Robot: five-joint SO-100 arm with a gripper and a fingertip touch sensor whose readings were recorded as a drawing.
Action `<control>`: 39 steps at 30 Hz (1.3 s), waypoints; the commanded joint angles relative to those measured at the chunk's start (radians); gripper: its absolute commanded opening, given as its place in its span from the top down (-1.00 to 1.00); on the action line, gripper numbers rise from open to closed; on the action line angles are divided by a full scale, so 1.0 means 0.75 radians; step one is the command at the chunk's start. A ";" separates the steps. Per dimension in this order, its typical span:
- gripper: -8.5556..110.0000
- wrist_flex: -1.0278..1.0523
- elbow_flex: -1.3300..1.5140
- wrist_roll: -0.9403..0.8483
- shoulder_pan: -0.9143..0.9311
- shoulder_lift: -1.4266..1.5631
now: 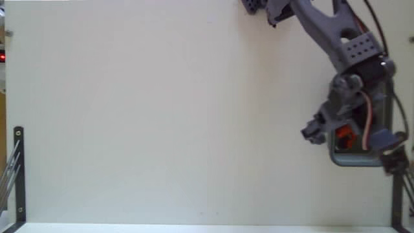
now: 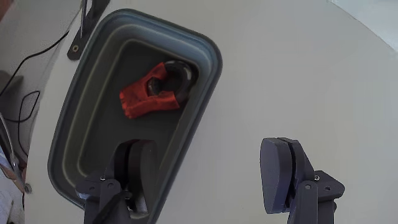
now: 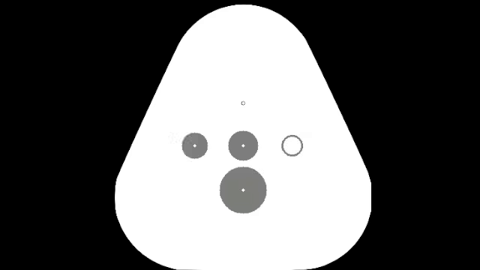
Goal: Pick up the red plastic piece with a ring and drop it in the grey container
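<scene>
Red piece (image 2: 152, 96) is in the grey container (image 2: 62, 134), lying on the dark floor of the tub toward the upper end in the wrist view. Its dark ring end points up-right, close to the tub's inner wall; can't tell if it touches. Nothing is holding it.

Gripper (image 2: 214, 177) is empty with its jaws spread wide apart. In the wrist view the left finger (image 2: 138, 174) sits over the tub's lower end and the right finger (image 2: 281, 177) is out over bare white table (image 2: 311, 74), so the tub's right rim runs up between them. The red piece is well clear of both fingers.

Fixed view: arm comes in from the top right and the gripper (image 1: 323, 133) hangs over the container (image 1: 352, 160) at the right edge of the table (image 1: 162, 110). Most of the tub is hidden behind the arm; only the lower rim and a strip of the right side show. A bit of the red piece (image 1: 343, 136) is visible through the gripper body, inside the tub.

Black cables (image 2: 25, 81) trail off the table edge at left in the wrist view.
</scene>
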 commanded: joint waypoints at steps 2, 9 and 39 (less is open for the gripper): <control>-1.00 -0.009 0.067 0.002 0.058 0.178; -1.00 -0.008 0.197 0.002 0.158 0.309; -1.00 -0.005 0.681 0.002 0.529 0.796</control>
